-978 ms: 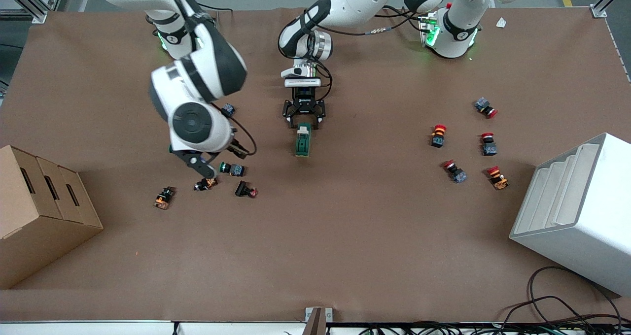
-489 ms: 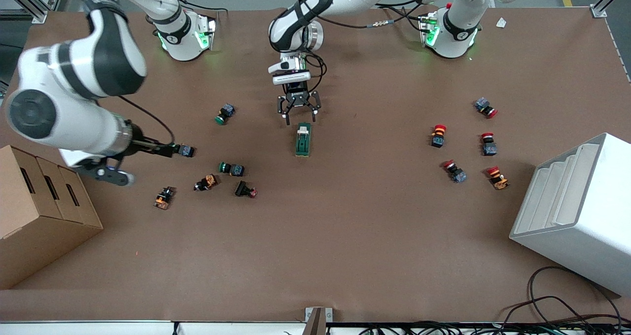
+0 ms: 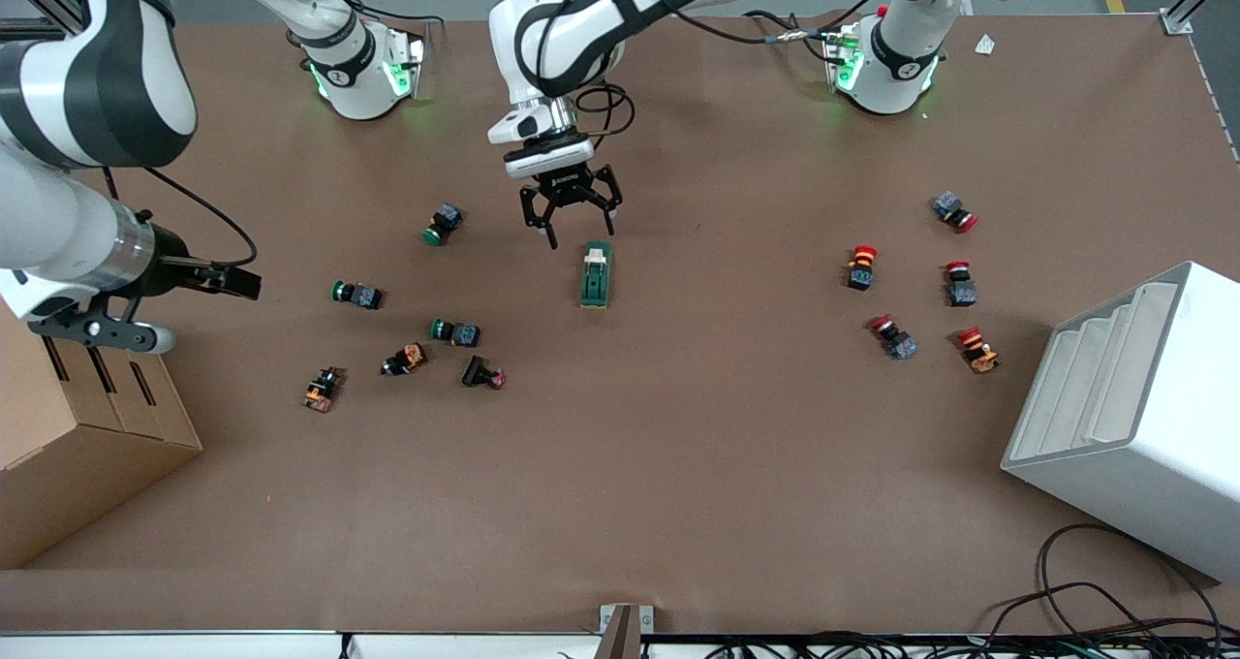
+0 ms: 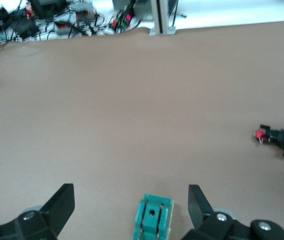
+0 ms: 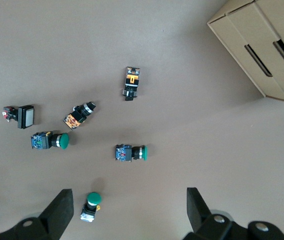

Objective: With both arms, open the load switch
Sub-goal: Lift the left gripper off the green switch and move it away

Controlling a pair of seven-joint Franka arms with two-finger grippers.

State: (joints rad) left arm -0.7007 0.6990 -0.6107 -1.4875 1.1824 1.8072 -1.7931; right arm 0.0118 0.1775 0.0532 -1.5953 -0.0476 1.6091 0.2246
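Note:
The load switch [image 3: 596, 274], a dark-green block with a white lever, lies mid-table; its green end also shows in the left wrist view [image 4: 153, 218]. My left gripper [image 3: 581, 233] hangs open over the bare table just off the switch's end that points to the robot bases, touching nothing; its fingers [image 4: 61, 202] spread wide, clear of that end. My right gripper [image 3: 232, 281] is open and empty over the table toward the right arm's end, between the cardboard box and a green push button [image 3: 356, 295]. In the right wrist view, this gripper [image 5: 129, 212] holds nothing.
Green and orange push buttons [image 3: 455, 331] lie scattered toward the right arm's end, red ones [image 3: 862, 266] toward the left arm's end. A cardboard box [image 3: 87, 417] and a white rack [image 3: 1133, 417] stand at the table's ends. Cables [image 3: 1114, 620] lie at the near corner.
The right arm swung away toward the cardboard box. The left gripper drew back from the load switch toward the bases.

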